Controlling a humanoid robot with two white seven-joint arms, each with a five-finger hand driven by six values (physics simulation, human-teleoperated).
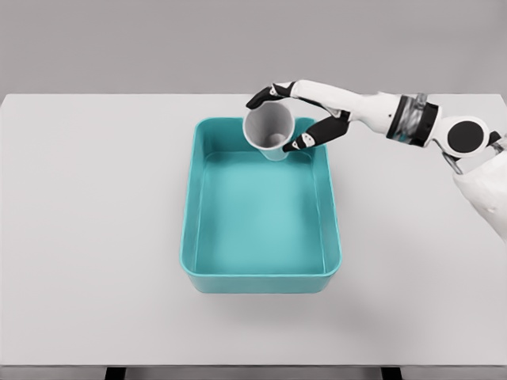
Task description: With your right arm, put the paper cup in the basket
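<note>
Paper cup (269, 130) is sitting in the right hand (298, 115), tipped so that its open mouth is facing the camera, and it is hanging over the middle of the far side of the teal basket (261, 279), its lower part already dipping below the far rim. The fingers are clamped on it, one dark fingertip curling over the top and others pressing from the right side. Only the right arm is showing, reaching in from the right edge.

The step in hand looks like lowering the cup into the basket. To do it well, the hand should probably be bringing the cup a little nearer and lower, away from the far wall, so it is not catching on the rim or bouncing out; then the fingers should be spreading gently and the hand lifting straight up. A tilted cup is likely to roll once freed, so a low drop is safer.

The basket is resting on a plain pale grey tabletop (87, 237), with a flat grey wall (119, 39) behind.
</note>
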